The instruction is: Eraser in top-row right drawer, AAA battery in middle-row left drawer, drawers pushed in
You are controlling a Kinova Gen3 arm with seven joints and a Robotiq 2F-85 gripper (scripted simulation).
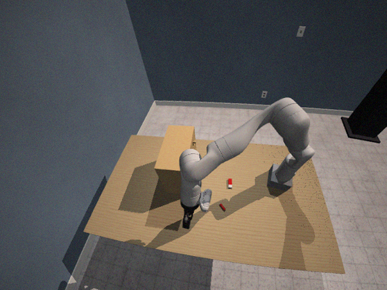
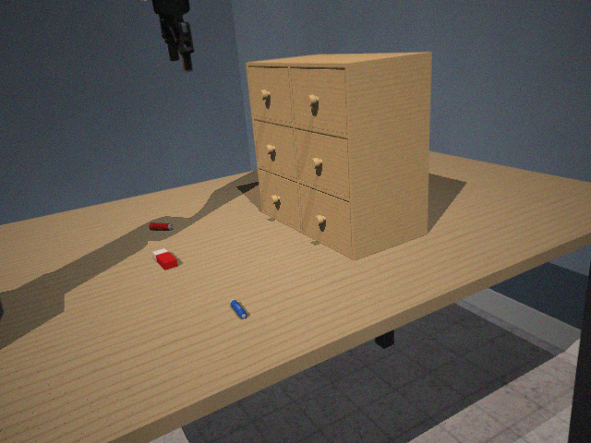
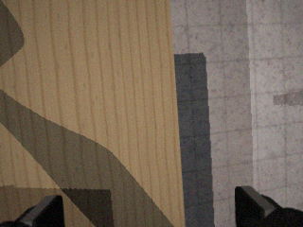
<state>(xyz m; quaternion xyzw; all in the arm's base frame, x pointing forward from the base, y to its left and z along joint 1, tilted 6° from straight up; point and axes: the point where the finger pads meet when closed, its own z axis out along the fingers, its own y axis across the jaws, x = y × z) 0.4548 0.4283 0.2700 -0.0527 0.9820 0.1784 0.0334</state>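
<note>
The small chest (image 1: 177, 144) (image 2: 389, 143) stands upright, and its drawers look pushed in. The right drawer of the top row (image 2: 331, 112) and the left drawer of the middle row (image 2: 282, 164) each have a round knob. The red and white eraser (image 1: 230, 182) (image 2: 165, 259) lies on the table. A red cylinder (image 1: 222, 207) (image 2: 160, 226) with a silvery end lies near it. A blue cylinder (image 2: 238, 309) lies farther off. I cannot tell which is the AAA battery. My gripper (image 1: 186, 225) (image 2: 180, 64) (image 3: 149, 210) is open and empty, high above the table, off the chest's left side.
The wooden table (image 1: 257, 233) (image 2: 119, 362) (image 3: 142, 95) carries the chest and the small things. Its edge runs below my gripper in the wrist view, with the floor (image 3: 232, 118) beyond. The arm (image 1: 233, 144) reaches across the table and hides part of the chest's front in the top view.
</note>
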